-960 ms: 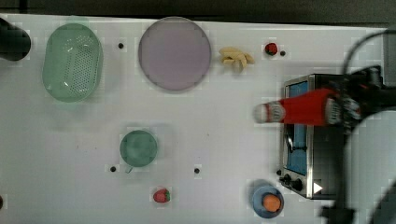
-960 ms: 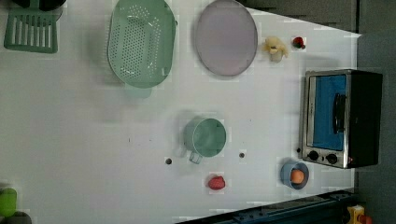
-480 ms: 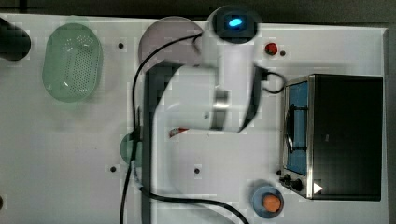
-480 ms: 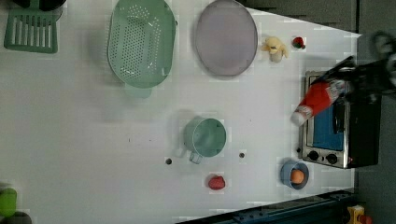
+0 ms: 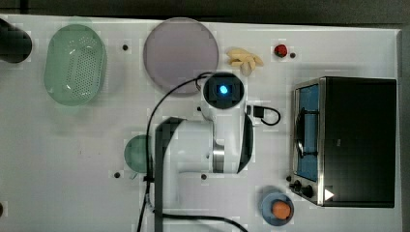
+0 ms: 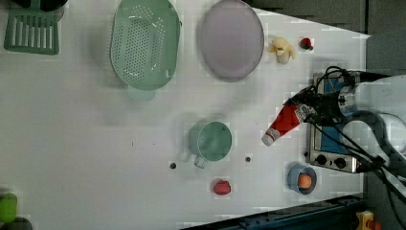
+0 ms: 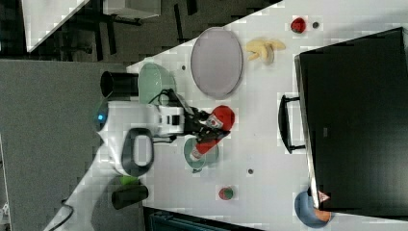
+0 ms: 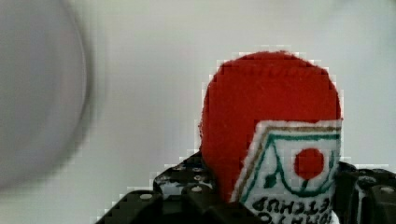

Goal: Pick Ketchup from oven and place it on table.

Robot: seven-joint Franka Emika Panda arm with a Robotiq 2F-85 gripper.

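My gripper (image 6: 302, 112) is shut on the ketchup (image 6: 282, 122), a red bottle with a white cap, holding it by its lower body. In the left view the bottle hangs tilted, cap down, just off the front of the oven (image 6: 331, 160). In the right view the gripper (image 7: 204, 126) holds the ketchup (image 7: 214, 126) above the white table (image 7: 262, 144), over the green cup (image 7: 191, 161). The wrist view has the bottle's red base and label (image 8: 271, 116) between the black fingers (image 8: 187, 198). In the top view the arm (image 5: 222, 140) stands over the table (image 5: 72, 159), beside the oven (image 5: 358, 140).
A green colander (image 5: 75, 63) and a purple plate (image 5: 181, 53) lie at the back. Bananas (image 5: 245, 59) and a small red fruit (image 5: 280, 50) sit near the oven. A blue bowl with an orange (image 5: 276, 209) is by the oven's knobs, and a strawberry (image 6: 221, 187) lies near the cup (image 6: 210, 141).
In the left view the ketchup has come away from the oven front, further out over the table. In the top view the arm has moved from the oven side to above the table's middle.
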